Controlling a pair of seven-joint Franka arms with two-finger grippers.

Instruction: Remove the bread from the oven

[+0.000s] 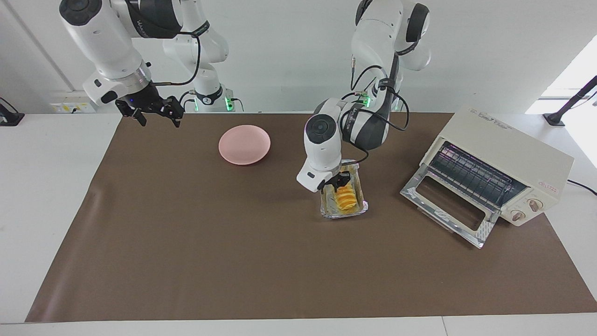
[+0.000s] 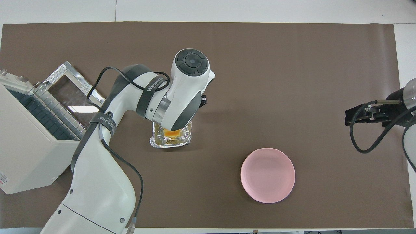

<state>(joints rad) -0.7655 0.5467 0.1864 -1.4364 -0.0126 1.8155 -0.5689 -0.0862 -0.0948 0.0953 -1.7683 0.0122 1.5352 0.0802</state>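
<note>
The golden-yellow ridged bread [image 1: 346,199] lies in a crinkled foil tray [image 1: 342,213] on the brown mat, between the pink plate and the oven. My left gripper [image 1: 337,184] is down at the bread's end farther from the robots, touching or just above it. In the overhead view the left hand covers most of the bread [image 2: 171,133] and tray [image 2: 169,143]. The cream-white oven [image 1: 510,147] stands at the left arm's end with its glass door [image 1: 447,206] dropped open and its wire rack bare. My right gripper [image 1: 156,114] waits, open and empty, raised over the mat's edge at the right arm's end.
A round pink plate [image 1: 244,144] lies on the mat toward the right arm's end, nearer the robots than the tray; it also shows in the overhead view [image 2: 268,175]. The oven's open door lies flat on the mat beside the tray. The brown mat [image 1: 233,261] covers the table's middle.
</note>
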